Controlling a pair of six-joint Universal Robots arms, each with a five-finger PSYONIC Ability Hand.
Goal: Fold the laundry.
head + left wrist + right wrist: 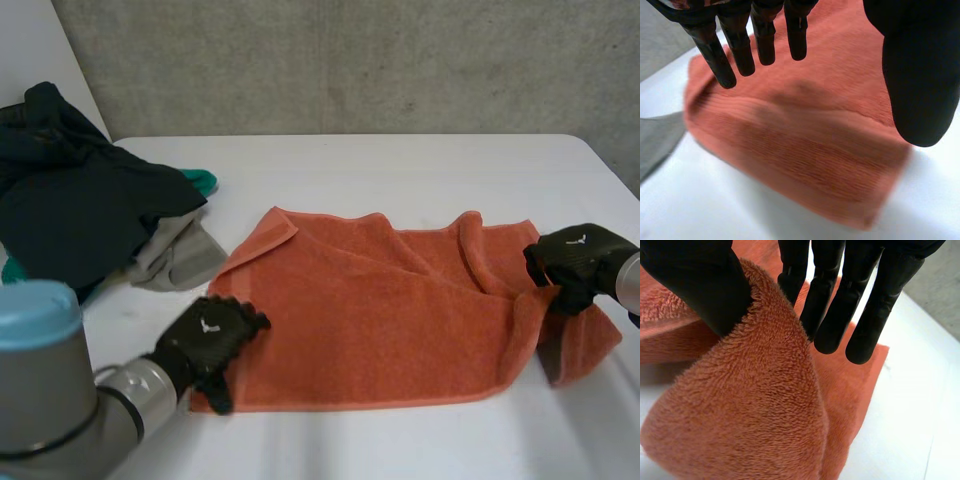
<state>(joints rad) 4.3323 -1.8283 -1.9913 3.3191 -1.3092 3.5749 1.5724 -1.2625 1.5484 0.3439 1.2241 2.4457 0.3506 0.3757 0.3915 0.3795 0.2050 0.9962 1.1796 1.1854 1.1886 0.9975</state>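
Orange towel [380, 320], right hand [578, 258] pinching its raised right edge, left hand [210, 335] straight-fingered over near-left corner.

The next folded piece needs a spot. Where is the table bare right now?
Bare table runs along the far side, between the orange towel and the back edge, from the clothes pile to the right corner. A narrower strip lies in front of the towel, between the left hand and right hand. The far left is crowded by the pile.
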